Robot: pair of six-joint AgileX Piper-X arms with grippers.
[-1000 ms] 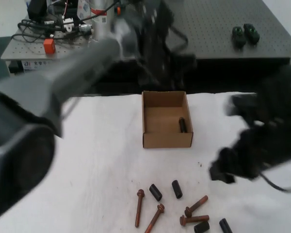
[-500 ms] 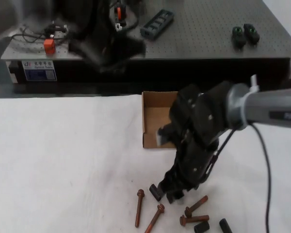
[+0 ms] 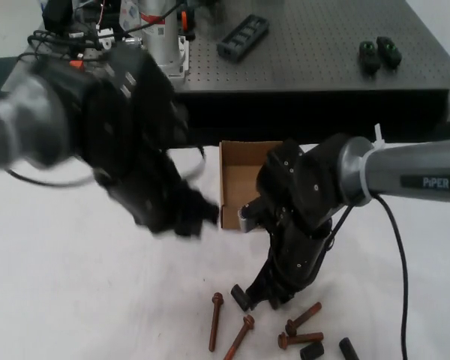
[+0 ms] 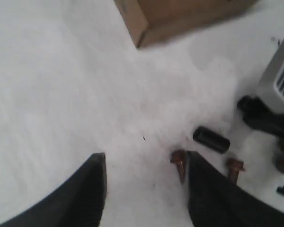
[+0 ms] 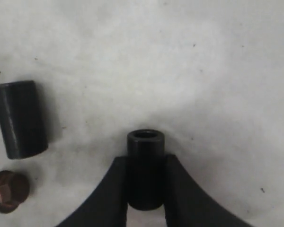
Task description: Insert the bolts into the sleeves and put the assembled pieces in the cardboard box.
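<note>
Just past the loose bolts [image 3: 216, 321], right gripper [image 5: 146, 163] clamps a sleeve [image 5: 146, 142] at the cloth [image 3: 97, 285], left gripper [image 4: 146, 163] hangs wide and empty, box [image 3: 240, 145] beyond: grip seems near one end, so it could twist loose on lifting

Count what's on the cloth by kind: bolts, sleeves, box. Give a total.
bolts: 4
sleeves: 4, including one sleeve in the right end effector
box: 1, inside partly hidden by the arm
total: 9
</note>
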